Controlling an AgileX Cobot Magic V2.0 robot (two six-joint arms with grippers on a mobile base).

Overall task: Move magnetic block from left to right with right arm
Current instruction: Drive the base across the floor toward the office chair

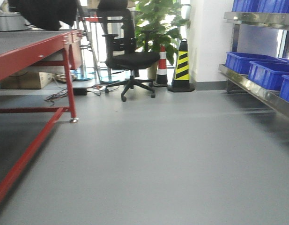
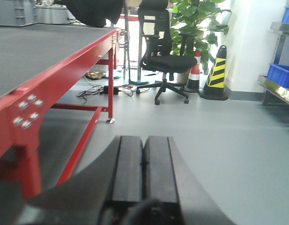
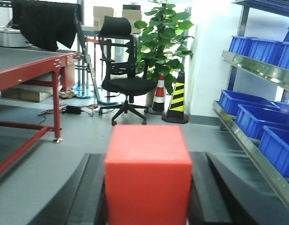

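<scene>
The magnetic block (image 3: 148, 176), a bright red matte cube, fills the lower middle of the right wrist view. My right gripper (image 3: 148, 161) is shut on it, one black finger (image 3: 95, 187) pressed against each side, and holds it above the grey floor. In the left wrist view my left gripper (image 2: 144, 140) is shut with its two black pads pressed together and nothing between them. Neither gripper nor the block appears in the front view.
A red-framed table (image 1: 36, 51) stands at the left. Ahead are a black office chair (image 1: 130, 58), a striped cone (image 1: 182, 65), a red-white cone (image 1: 161, 65) and a potted plant (image 1: 156, 23). Metal shelves with blue bins (image 1: 256, 70) line the right.
</scene>
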